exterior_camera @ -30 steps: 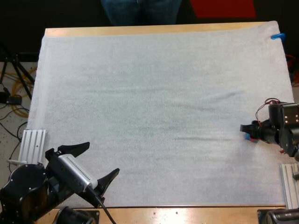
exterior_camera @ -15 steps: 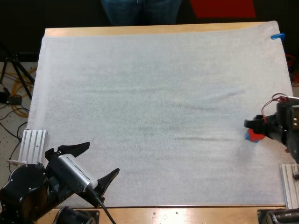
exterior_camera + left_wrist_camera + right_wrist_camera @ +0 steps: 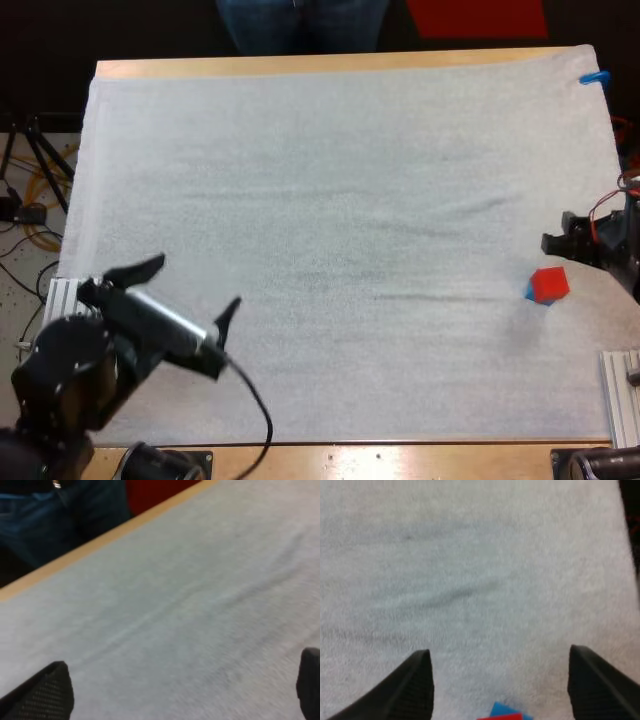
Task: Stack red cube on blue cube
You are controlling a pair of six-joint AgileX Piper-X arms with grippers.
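The red cube (image 3: 549, 283) sits on the blue cube (image 3: 538, 299) at the right of the high view, on the white mat (image 3: 330, 200). Just up and right of them, the right gripper (image 3: 556, 238) is spread wide and empty. At lower left, the left gripper (image 3: 197, 283) also gapes, holding nothing.

Points left gripper (image 3: 190, 287) forward from near left, fingers spread wide; holds right gripper (image 3: 500, 680) at right edge, fingers apart, empty.

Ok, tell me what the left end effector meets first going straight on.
Probably just the white mat: the left end effector points over bare mat toward the table's far edge.
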